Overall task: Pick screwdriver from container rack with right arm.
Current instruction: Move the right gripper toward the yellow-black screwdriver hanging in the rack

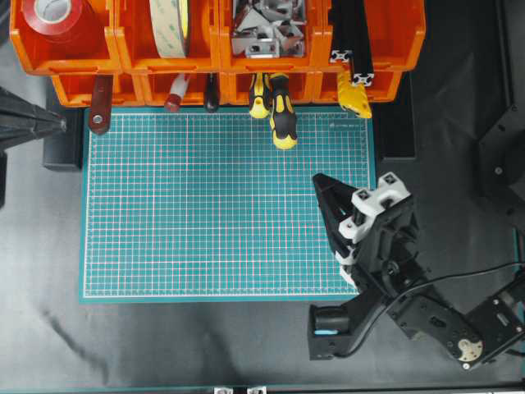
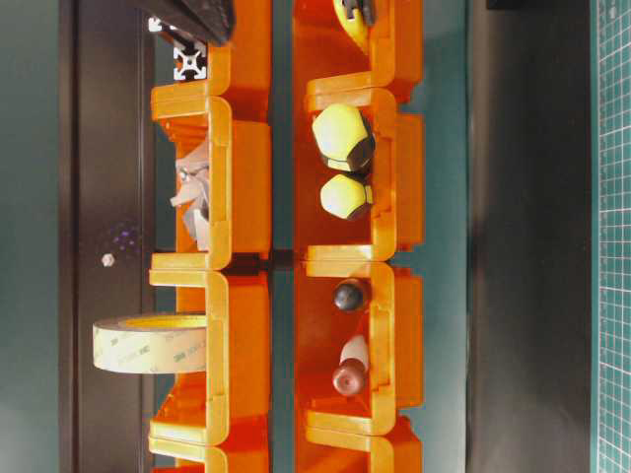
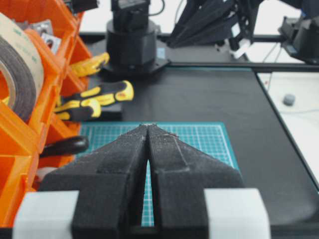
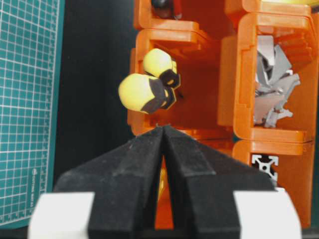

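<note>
Overhead view: long screwdriver with chunky yellow-and-black handle (image 1: 283, 121) rests in the bright orange plastic container rack (image 1: 373, 43), well apart from the closed, empty right end effector (image 1: 322, 187).

— Position of container rack (image 1: 217, 49)?
— Ranged along far edge of cutting mat (image 1: 221, 205), two tiers, overhanging mat on both sides.
— Contents, upper tier?
— Tape roll (image 1: 172, 25) left of centre; metal brackets (image 1: 264, 29) in next bin rightward.
— Lower tier?
— Screwdriver (image 1: 282, 119) in bin below brackets, handle projecting over mat; slimmer tool (image 1: 259, 94) just beside, on left.
— Right arm (image 1: 369, 238)?
— Above mat's near right corner, well apart from rack.
</note>
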